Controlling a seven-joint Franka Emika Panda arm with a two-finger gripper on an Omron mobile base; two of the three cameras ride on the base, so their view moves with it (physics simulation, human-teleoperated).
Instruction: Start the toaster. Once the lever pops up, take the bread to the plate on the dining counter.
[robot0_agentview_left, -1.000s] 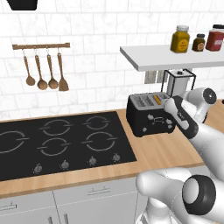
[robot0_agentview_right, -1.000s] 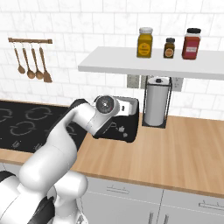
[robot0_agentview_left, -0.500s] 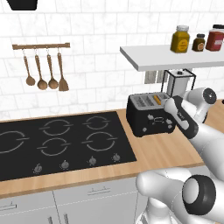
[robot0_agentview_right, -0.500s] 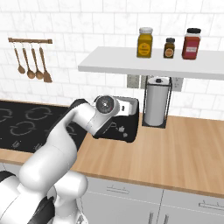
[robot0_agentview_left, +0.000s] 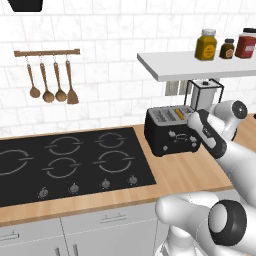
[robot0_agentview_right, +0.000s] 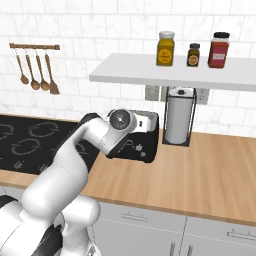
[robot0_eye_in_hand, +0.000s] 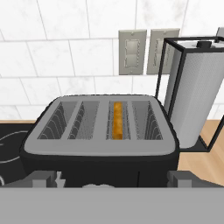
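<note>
I have the end effector parked low in front of the toaster, its two fingertips spread wide to either side of the front face, gripping nothing. I judge that stance is there so I can reach the lever on the toaster's front; in the hand view the lever itself is hidden below the frame edge, so I cannot tell whether it is up or down.

The bread sits on edge inside the toaster, in the third slot counting from the hob side, sunk low with just its orange-brown crust showing. That fits a slice loaded for toasting, not one ready to lift.

The toaster stands on the bench, just beside the black hob, with the paper towel holder close on its other side, under the wall shelf above it.
</note>
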